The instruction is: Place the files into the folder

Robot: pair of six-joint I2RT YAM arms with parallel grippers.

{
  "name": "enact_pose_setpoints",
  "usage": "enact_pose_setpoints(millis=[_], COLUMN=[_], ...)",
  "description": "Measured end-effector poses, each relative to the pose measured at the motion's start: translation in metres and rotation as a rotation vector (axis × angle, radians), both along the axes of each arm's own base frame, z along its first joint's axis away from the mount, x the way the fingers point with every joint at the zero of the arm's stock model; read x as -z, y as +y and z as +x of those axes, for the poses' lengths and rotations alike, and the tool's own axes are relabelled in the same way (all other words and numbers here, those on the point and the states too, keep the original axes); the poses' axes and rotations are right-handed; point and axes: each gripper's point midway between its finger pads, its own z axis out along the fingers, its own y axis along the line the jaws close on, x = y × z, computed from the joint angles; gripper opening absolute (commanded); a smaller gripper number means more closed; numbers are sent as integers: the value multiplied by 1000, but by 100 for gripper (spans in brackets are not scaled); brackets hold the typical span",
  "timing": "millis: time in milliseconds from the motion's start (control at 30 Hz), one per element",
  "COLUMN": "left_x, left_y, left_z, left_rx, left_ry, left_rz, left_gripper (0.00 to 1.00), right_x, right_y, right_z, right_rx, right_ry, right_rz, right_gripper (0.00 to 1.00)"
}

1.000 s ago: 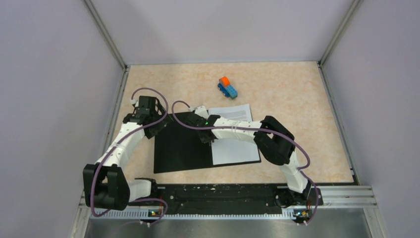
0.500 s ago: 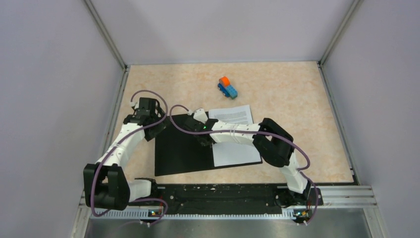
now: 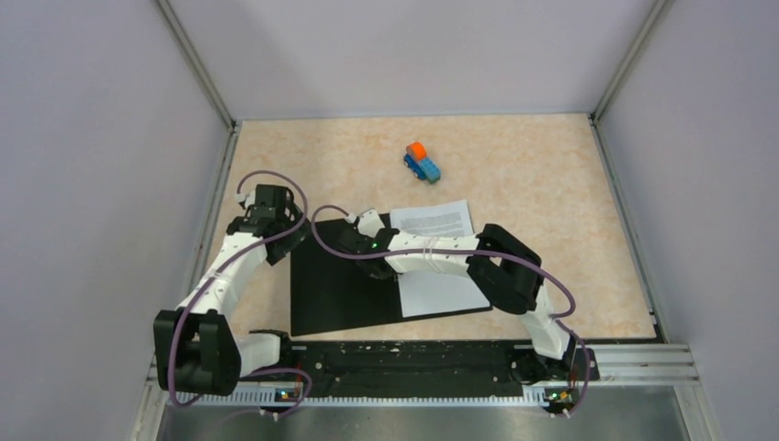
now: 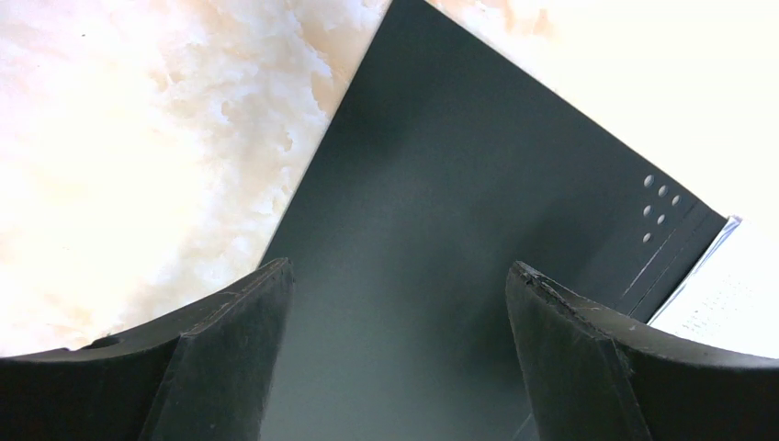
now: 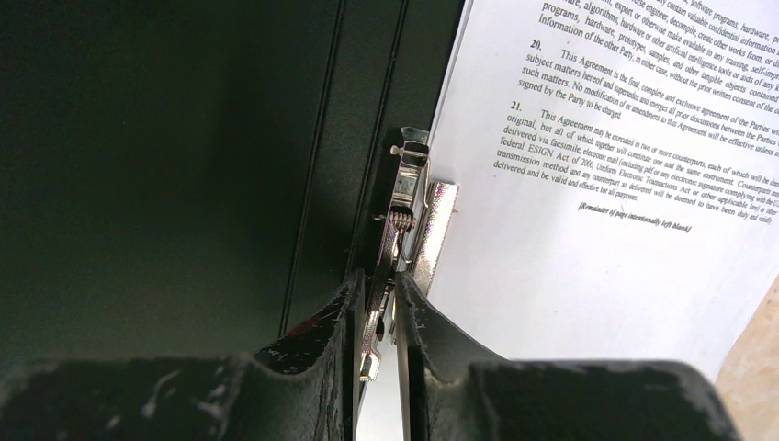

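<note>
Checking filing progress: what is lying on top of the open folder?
The files lie over the folder's right half, beside its metal clip, which the right gripper pinches. The right arm covers the sheets' middle; whether the clip grips them cannot be seen.

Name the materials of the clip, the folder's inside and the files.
The clip: bare metal, bright and mirror-shiny, with a coiled spring. The folder inside: matte black, plastic or coated card, cannot tell which. The files: white paper, printed text.
</note>
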Motion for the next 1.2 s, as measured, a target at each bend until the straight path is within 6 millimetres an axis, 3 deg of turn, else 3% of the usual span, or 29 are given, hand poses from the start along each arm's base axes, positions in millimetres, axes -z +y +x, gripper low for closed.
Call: enact_pose_setpoints(millis=[433, 833, 1067, 1200], left_x=[1, 3, 8, 8], left_y=[3, 4, 5, 4], left_z=[-8, -15, -20, -18], left_rx=[-30, -33, -31, -9], left_ry=[-11, -20, -8, -12], left_rz=[-1, -3, -7, -9], left_gripper=[90, 90, 88, 87], right_x=[-3, 2, 4, 4], right_y=[-7, -7, -9, -10], right_z=[-18, -23, -18, -17], right_rx=[10, 25, 41, 47], right_ry=[24, 36, 55, 60], right_rz=[-53, -37, 14, 44], right_gripper=[19, 18, 1, 0])
